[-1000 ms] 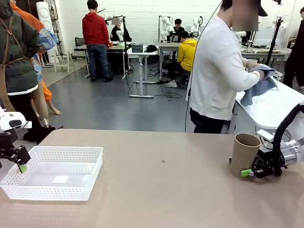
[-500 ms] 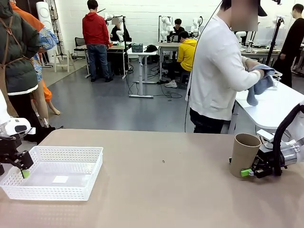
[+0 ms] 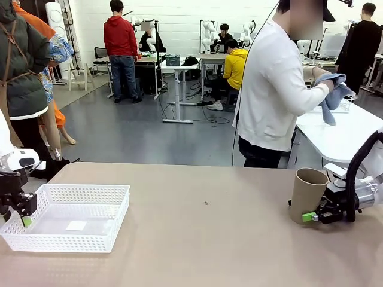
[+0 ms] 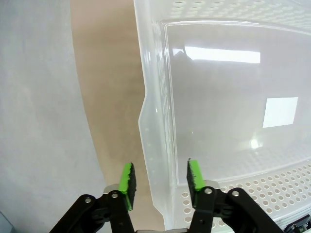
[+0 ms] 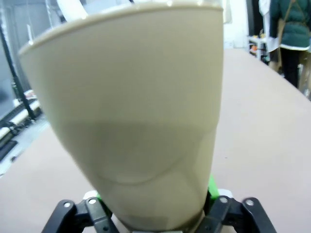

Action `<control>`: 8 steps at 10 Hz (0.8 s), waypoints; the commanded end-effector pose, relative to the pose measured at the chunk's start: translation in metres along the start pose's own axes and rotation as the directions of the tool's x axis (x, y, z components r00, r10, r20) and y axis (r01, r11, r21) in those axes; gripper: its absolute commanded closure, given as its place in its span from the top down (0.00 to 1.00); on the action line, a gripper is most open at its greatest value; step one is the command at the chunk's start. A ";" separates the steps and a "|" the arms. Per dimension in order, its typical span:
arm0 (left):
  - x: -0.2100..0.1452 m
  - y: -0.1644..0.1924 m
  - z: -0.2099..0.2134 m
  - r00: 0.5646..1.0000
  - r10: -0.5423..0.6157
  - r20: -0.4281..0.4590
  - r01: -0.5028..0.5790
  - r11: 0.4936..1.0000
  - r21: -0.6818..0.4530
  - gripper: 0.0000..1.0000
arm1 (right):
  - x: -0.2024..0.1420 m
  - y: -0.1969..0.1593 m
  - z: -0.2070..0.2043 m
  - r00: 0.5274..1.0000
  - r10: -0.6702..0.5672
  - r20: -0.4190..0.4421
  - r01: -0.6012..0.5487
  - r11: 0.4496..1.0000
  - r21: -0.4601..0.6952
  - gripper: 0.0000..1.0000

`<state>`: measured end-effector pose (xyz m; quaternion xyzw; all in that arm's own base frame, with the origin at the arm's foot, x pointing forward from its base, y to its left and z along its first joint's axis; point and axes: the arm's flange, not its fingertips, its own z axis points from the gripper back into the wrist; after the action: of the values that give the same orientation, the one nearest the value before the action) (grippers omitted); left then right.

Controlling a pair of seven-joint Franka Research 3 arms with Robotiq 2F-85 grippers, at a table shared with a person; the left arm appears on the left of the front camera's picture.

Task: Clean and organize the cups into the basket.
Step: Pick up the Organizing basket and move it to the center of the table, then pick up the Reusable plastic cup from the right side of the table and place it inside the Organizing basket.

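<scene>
The tan cup (image 3: 308, 191), judged light and rigid, is clenched at its base by the right claw (image 3: 306, 215); the left claw (image 4: 160, 178), astride the basket (image 4: 153, 121) wall, is not clenched.

Bright, even light; glare on the basket (image 4: 221, 54) floor; cup (image 5: 136, 121) blurred.

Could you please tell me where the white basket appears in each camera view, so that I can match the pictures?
Front view: basket at lower left, on the table.
Left wrist view: basket across the right side, one wall running up the middle; table to its left.
Right wrist view: tan cup in front, table behind.
Shared landmark: the tan table top.
</scene>
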<state>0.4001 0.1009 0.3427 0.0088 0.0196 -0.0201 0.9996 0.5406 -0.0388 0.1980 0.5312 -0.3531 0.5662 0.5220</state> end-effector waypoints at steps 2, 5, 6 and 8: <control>0.002 0.003 0.002 1.000 -0.011 -0.016 0.011 1.000 -0.012 0.13 | -0.002 -0.003 0.004 1.000 0.014 0.001 -0.014 1.000 0.025 0.37; 0.001 0.002 0.002 1.000 -0.015 -0.020 0.014 1.000 -0.013 0.00 | -0.003 -0.003 0.004 1.000 0.012 -0.002 -0.012 1.000 0.028 0.00; 0.001 0.002 0.002 1.000 -0.014 -0.022 0.014 1.000 -0.015 0.00 | -0.003 -0.003 0.004 1.000 0.013 -0.004 -0.012 0.999 0.029 0.20; 0.001 0.001 0.002 1.000 -0.013 -0.025 0.013 1.000 -0.016 0.00 | -0.004 -0.003 0.003 1.000 0.010 -0.005 -0.010 0.999 0.030 0.00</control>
<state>0.3999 0.1005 0.3434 0.0075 0.0256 -0.0201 0.9994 0.5402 -0.0391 0.1978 0.5332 -0.3515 0.5671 0.5201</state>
